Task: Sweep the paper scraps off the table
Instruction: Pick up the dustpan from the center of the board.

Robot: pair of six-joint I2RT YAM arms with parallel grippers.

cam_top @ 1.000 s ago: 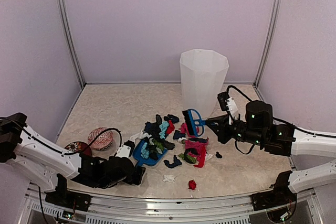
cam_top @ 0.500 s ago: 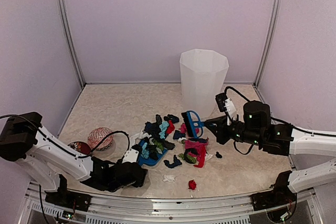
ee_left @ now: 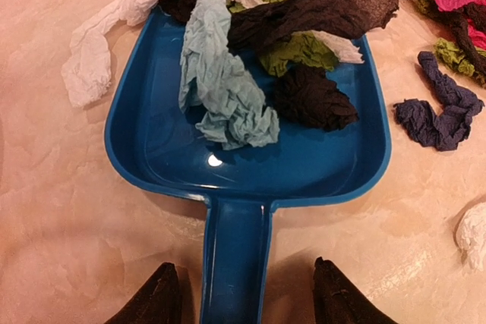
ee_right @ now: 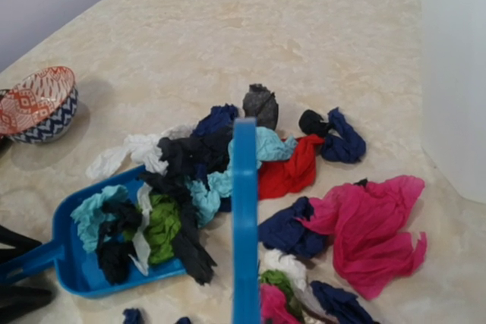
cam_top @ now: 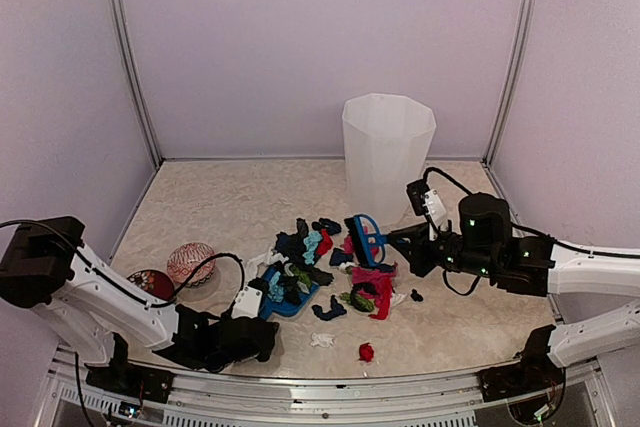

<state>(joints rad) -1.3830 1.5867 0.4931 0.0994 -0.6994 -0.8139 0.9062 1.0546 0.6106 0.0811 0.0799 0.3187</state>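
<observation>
- Several scraps (ee_left: 228, 89) in dustpan (ee_left: 152, 142); rest strewn on table (cam_top: 220, 207) around it.
- Left gripper (ee_left: 249, 297) half open, astride dustpan handle (ee_left: 235, 248), not gripping.
- Right gripper (cam_top: 405, 239) clamped on brush (cam_top: 368, 237).

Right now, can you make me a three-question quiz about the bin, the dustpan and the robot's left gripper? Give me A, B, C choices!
1. Where does the white bin stand?
A) beyond the paper scraps, towards the back wall
B) on top of a bowl
C) lying on its side at the near edge

2. What colour is the dustpan?
A) red
B) blue
C) white

3. How is the left gripper?
A) shut on a scrap
B) lifting the bin
C) open, fingers either side of the dustpan's handle

Answers: 1 A, it stands upright past the pile; 2 B, its whole tray is blue; 3 C, gaps show between fingers and handle.
</observation>
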